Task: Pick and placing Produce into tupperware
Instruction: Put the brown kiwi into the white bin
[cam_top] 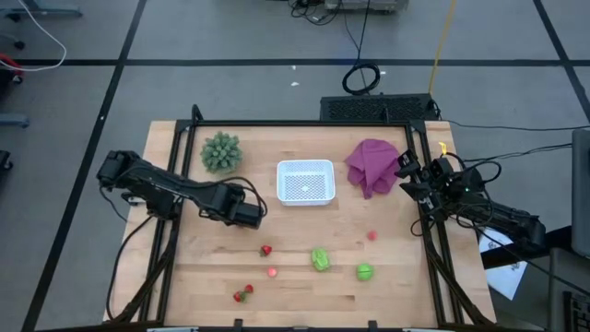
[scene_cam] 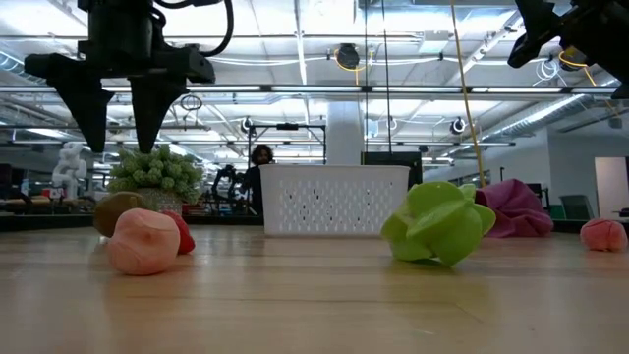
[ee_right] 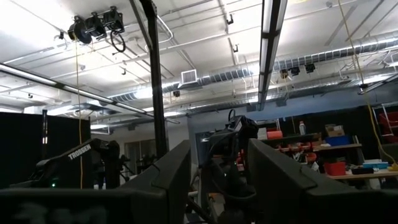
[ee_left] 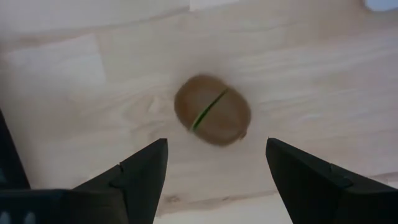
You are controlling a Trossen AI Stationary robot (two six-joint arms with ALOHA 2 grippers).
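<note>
Your overhead view hides the brown oval under the left tool point(cam_top: 247, 213); its wrist camera and the low view show that oval point(ee_left: 212, 118), split by a green seam, lying on bare counter point(cam_top: 304, 295) between wide-spread fingers that don't touch it. The white tupperware point(cam_top: 305, 181) sits mid-counter, empty, between the spiky plant point(cam_top: 221, 151) and purple cloth point(cam_top: 372, 164), open wood around it. Red bits and two green pieces point(cam_top: 320, 259) lie scattered along the near side. The right tool point(cam_top: 407, 170) hangs raised at the counter's right edge, its fingers narrow, gripping nothing.
</note>
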